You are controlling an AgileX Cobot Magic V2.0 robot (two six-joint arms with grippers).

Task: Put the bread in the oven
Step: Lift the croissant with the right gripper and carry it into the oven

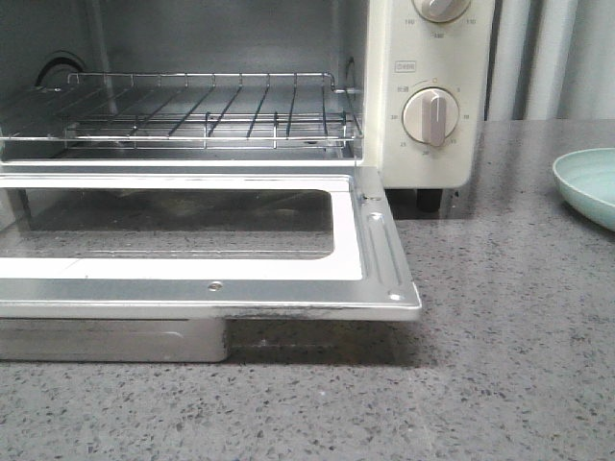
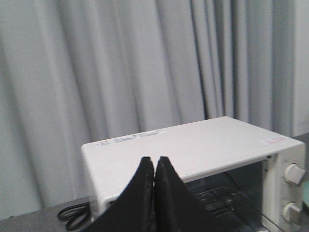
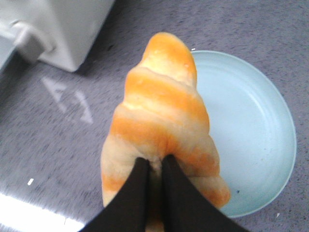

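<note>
The cream-white oven (image 1: 428,144) stands open in the front view, its glass-windowed door (image 1: 202,240) folded down flat and its wire rack (image 1: 202,110) bare. The oven top also shows in the left wrist view (image 2: 193,145). My left gripper (image 2: 154,162) is shut and empty, held high above and in front of the oven. My right gripper (image 3: 154,162) is shut on the bread (image 3: 161,116), a glossy orange-and-cream striped roll, held in the air above the edge of a pale green plate (image 3: 256,125). Neither gripper shows in the front view.
The pale green plate (image 1: 588,182) sits on the grey speckled counter to the right of the oven. A black cable loop (image 2: 73,216) lies behind the oven at its left. Grey curtains hang behind. The oven's dial (image 1: 430,115) faces forward.
</note>
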